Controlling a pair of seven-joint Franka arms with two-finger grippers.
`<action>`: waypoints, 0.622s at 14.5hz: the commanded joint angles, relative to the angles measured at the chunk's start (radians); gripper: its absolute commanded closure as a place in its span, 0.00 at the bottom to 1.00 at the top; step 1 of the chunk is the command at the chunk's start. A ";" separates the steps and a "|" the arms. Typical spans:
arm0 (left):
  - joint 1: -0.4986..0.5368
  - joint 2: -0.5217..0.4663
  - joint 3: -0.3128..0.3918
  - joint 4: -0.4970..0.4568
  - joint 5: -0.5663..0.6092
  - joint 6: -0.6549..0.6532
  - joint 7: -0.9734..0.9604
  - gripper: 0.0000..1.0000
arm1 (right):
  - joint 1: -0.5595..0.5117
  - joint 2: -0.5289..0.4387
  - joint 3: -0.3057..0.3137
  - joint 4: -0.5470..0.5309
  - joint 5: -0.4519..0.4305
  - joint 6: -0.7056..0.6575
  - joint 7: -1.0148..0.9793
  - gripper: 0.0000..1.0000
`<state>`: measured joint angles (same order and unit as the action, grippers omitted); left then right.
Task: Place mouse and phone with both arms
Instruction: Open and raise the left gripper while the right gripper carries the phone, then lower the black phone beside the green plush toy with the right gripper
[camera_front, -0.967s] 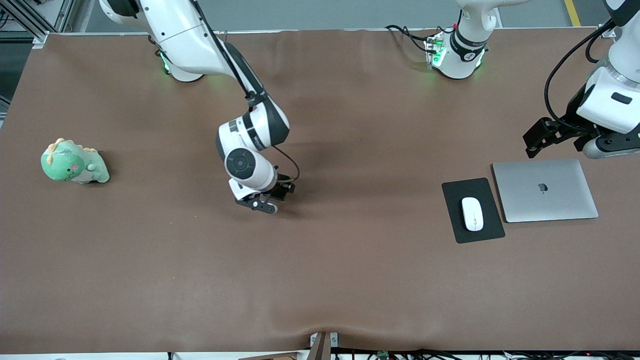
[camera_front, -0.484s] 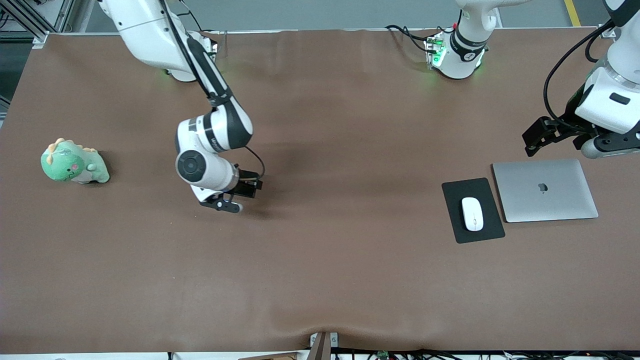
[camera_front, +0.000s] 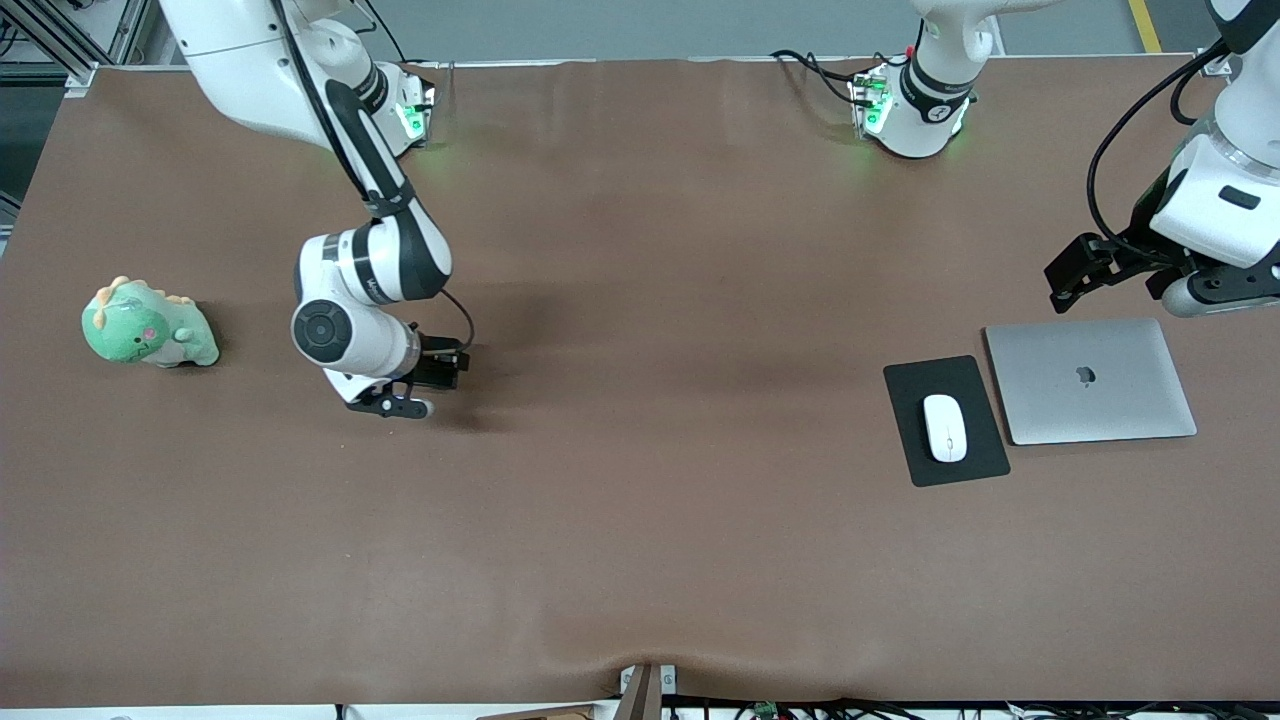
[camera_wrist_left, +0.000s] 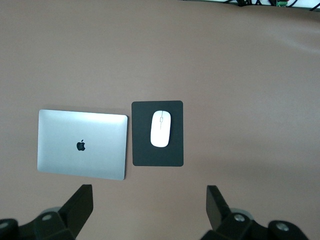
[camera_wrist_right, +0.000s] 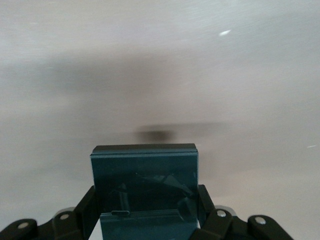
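The white mouse (camera_front: 945, 428) lies on a black mouse pad (camera_front: 908, 400) beside the closed silver laptop (camera_front: 1090, 380); it also shows in the left wrist view (camera_wrist_left: 160, 128). My right gripper (camera_front: 422, 386) is shut on the black phone (camera_front: 441, 368), held low over bare table between the table's middle and the right arm's end. In the right wrist view the phone (camera_wrist_right: 145, 182) fills the space between the fingers (camera_wrist_right: 86, 212). My left gripper (camera_front: 1075, 270) is open and empty, up in the air over the table by the laptop's edge nearest the arm bases; its own view shows it (camera_wrist_left: 148, 205) wide apart.
A green dinosaur plush (camera_front: 148, 325) lies at the right arm's end of the table. The mouse pad (camera_wrist_left: 157, 157) and laptop (camera_wrist_left: 82, 145) sit side by side at the left arm's end. The table top is smooth and brown.
My right arm has carried the phone from over the table's middle toward the right arm's end, closer to the plush. The left arm has barely moved.
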<state>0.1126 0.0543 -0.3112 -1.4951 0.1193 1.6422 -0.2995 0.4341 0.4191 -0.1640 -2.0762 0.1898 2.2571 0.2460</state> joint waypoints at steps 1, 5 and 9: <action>0.004 -0.010 -0.005 -0.002 -0.015 -0.016 -0.007 0.00 | -0.081 -0.075 0.014 -0.082 -0.038 0.010 -0.092 1.00; 0.001 -0.005 -0.005 -0.002 -0.013 -0.016 -0.009 0.00 | -0.147 -0.106 -0.002 -0.131 -0.046 0.024 -0.201 1.00; -0.002 -0.002 -0.005 -0.002 -0.013 -0.015 -0.009 0.00 | -0.231 -0.134 -0.005 -0.171 -0.046 0.029 -0.305 1.00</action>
<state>0.1090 0.0557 -0.3117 -1.4989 0.1193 1.6418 -0.2995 0.2551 0.3473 -0.1797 -2.1914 0.1652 2.2778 -0.0072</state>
